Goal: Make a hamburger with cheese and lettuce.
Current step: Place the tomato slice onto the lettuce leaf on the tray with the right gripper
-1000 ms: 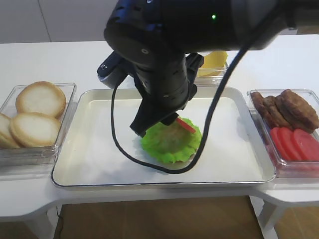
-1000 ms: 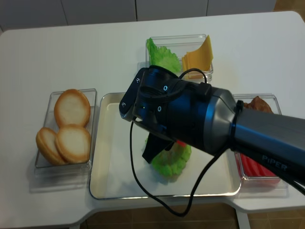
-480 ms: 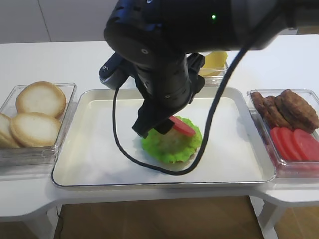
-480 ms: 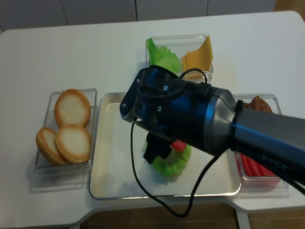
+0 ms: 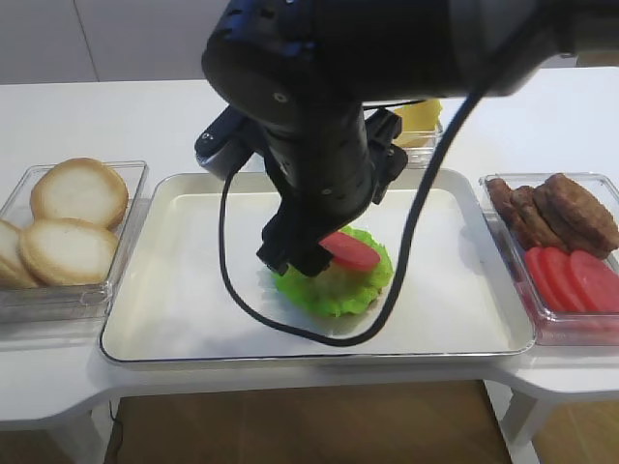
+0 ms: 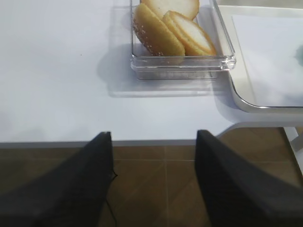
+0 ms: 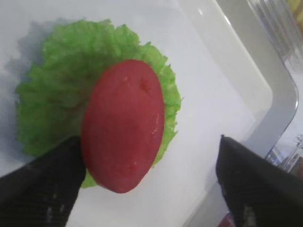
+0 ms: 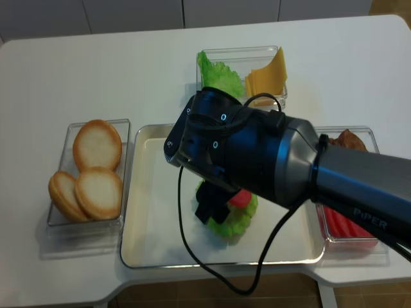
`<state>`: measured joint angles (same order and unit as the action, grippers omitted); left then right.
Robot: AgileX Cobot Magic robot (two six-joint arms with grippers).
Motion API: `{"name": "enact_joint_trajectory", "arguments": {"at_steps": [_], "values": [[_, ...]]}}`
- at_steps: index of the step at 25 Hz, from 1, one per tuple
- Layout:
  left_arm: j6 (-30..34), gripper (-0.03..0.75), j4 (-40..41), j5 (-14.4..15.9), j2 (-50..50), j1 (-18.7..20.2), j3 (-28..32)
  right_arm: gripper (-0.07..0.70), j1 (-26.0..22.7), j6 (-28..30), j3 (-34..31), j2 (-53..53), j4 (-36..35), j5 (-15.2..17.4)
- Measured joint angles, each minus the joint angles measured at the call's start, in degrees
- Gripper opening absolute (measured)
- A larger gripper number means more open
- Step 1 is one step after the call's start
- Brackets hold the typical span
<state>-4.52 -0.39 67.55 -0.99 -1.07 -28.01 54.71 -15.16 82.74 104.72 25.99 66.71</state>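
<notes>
Tomato slice (image 5: 350, 250) lies on the lettuce (image 5: 334, 285) of the hamburger mid-tray (image 5: 174, 290) on the bench in the exterior high view, right gripper (image 5: 309, 253) just above it, whereas a second ago the slice stood tilted and pinched between the jaws. Right wrist view: jaws spread wide with nothing between them, the slice's (image 7: 124, 124) long axis running toward the camera between the fingertips (image 7: 42, 182), lettuce (image 7: 57, 85) under it. Left wrist view: left jaws apart off the bench's edge, buns (image 6: 165, 28) ahead, so the right arm is nearer; realsense view shows cheese (image 8: 266, 76) well behind the tray (image 8: 154, 244).
</notes>
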Motion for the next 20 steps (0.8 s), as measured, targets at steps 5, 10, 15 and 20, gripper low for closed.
{"name": "enact_joint_trajectory", "arguments": {"at_steps": [5,10,15,20], "values": [[0.0,0.415,0.0,0.0,0.0,0.0,0.0,0.661,0.0,0.1,0.0,0.0,-3.1,0.3],[0.0,0.415,0.0,0.0,0.0,0.0,0.0,0.661,0.1,0.1,0.0,0.0,-4.5,1.2],[0.0,0.415,0.0,0.0,0.0,0.0,0.0,0.66,0.1,0.1,0.0,0.0,-4.7,2.0],[0.0,0.415,0.0,0.0,0.0,0.0,0.0,0.64,0.0,1.1,0.0,-1.4,-5.4,2.7]]}}
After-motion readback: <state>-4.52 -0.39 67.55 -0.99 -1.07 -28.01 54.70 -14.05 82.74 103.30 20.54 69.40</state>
